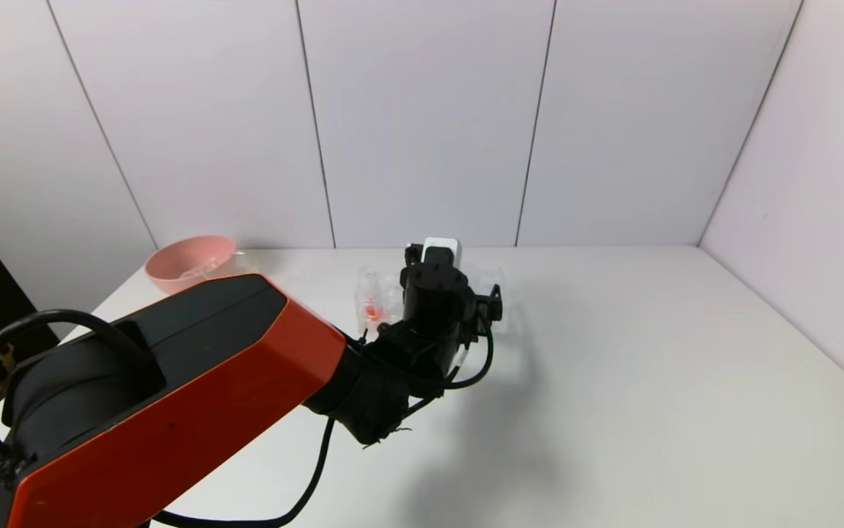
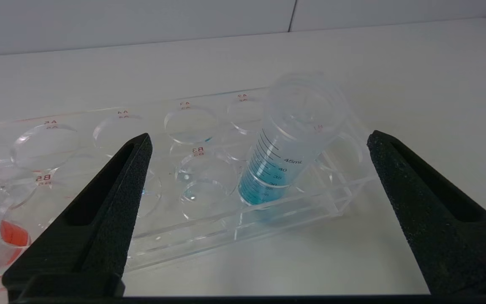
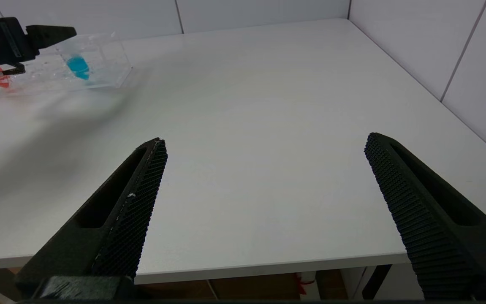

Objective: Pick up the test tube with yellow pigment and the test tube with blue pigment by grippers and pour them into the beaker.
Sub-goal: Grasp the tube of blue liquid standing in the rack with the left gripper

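I have the left gripper [image 2: 257,145] spread wide and holding nothing, its two black textured fingers [image 2: 112,198] standing either side of the blue tube in the clear plastic tube rack [image 2: 192,236] and touching none of it. Between those fingers, in an end hole of the rack, stands the clear graduated test tube with blue pigment [image 2: 287,147], tilted a little, with blue liquid filling its lower part. Most of the round holes next to it are vacant. At the far end of the rack from the blue one I see a clear tube with red liquid [image 2: 8,234] at its bottom.

From the head camera, my left arm [image 1: 172,381], orange and black with looping cables, reaches forward to the rack, which sits toward the back of the white table [image 1: 612,367] and is largely hidden behind the wrist. A pink round bowl [image 1: 191,262] stands well apart at the table's back left corner.

I cannot find the yellow tube or the beaker in any view.

My right gripper [image 3: 266,177] hangs parked over the table's near edge, jaws wide apart and gripping nothing, well apart from the rack.
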`<control>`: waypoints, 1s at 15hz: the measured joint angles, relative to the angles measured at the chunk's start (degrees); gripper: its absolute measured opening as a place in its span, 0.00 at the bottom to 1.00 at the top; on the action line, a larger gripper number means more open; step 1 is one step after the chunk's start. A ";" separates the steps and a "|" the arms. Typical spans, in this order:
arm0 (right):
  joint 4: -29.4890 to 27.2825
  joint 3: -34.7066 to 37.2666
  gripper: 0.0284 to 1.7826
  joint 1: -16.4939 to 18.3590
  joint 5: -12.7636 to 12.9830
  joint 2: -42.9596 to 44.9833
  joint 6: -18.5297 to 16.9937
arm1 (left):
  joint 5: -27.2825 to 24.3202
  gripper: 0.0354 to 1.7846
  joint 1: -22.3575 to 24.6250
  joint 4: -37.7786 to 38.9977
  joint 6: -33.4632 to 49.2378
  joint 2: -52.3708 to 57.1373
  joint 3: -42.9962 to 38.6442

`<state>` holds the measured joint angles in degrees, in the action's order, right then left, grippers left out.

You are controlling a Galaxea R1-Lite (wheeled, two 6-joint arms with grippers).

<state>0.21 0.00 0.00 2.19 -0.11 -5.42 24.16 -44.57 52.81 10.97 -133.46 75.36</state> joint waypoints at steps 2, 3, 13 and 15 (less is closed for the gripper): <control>-0.02 0.00 0.96 0.00 0.00 0.00 -0.02 | 0.04 1.00 0.06 -0.88 0.00 -1.12 2.06; -0.02 0.00 0.96 0.00 0.00 0.00 -0.02 | 0.06 1.00 0.11 -1.46 0.00 -1.71 3.06; -0.02 0.00 0.96 0.00 0.00 0.00 0.00 | 1.02 0.60 0.55 -2.97 0.00 -4.57 6.97; -0.05 0.00 0.96 0.00 0.00 0.00 -0.02 | 0.94 0.38 0.44 -3.01 0.00 -4.57 7.00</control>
<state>0.16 0.00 0.00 2.19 -0.11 -5.45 25.10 -44.13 49.80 10.97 -138.03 82.36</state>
